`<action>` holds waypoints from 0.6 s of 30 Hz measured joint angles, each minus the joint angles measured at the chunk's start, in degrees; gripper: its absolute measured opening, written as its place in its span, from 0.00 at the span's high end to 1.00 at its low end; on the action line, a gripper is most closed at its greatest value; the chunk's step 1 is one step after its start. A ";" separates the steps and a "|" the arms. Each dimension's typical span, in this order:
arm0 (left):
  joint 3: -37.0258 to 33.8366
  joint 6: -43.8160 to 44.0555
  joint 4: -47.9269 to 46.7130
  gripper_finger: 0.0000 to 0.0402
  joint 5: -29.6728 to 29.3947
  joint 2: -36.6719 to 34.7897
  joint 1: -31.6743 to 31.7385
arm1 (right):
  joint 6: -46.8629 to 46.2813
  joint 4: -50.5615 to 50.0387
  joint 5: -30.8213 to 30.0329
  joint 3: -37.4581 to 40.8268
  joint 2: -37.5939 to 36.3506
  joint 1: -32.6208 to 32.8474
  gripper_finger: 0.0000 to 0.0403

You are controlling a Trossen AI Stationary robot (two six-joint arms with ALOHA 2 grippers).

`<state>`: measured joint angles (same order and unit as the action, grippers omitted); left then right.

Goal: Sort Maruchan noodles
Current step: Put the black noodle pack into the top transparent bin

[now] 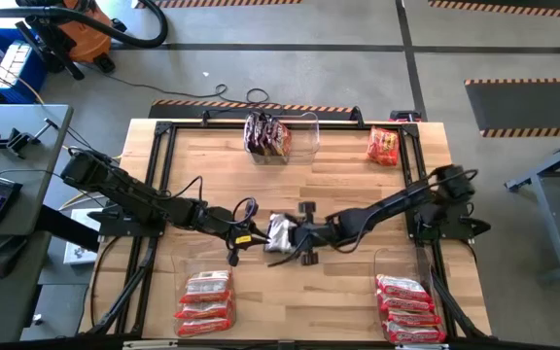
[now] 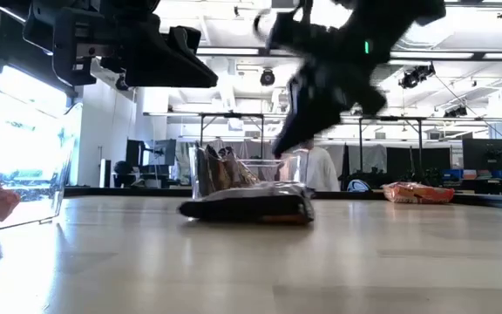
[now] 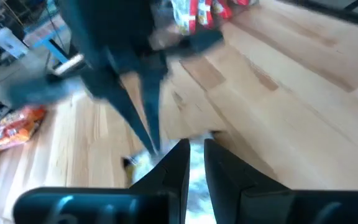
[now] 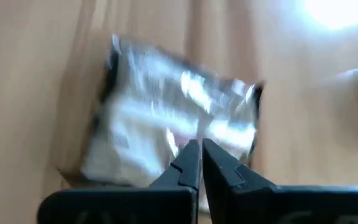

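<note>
Right wrist view, crinkly silver-black packet (image 4: 166, 134), flat

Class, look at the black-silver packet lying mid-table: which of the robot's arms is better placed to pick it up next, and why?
Probably the right. The right gripper hangs shut directly over the black-silver packet. The left gripper hangs well above the packet, jaws nearly closed. Either must open first.

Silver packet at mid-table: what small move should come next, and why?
Probably open the right tool and lower it onto the silver packet. It hovers shut just above the packet, which lies flat on the table, seemingly ungripped. The dark packets' bin is at the far edge.
</note>
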<state>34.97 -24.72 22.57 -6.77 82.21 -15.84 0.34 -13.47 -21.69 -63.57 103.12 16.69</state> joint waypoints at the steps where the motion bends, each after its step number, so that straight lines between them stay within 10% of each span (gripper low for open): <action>1: -0.01 0.01 -0.75 0.90 -0.02 0.00 0.02 | -0.32 0.44 0.69 -0.12 -1.04 0.05 1.00; 8: -0.05 0.60 -2.14 0.90 -0.19 0.00 0.55 | -3.93 4.67 8.41 -0.15 0.42 2.88 1.00; 18: -0.05 1.12 -2.23 0.90 -0.17 0.02 0.57 | -11.78 -3.28 -0.49 -0.13 6.38 2.52 1.00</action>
<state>34.92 -23.59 20.34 -6.94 82.24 -15.27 -11.44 -16.75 -22.17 -63.70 109.49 19.20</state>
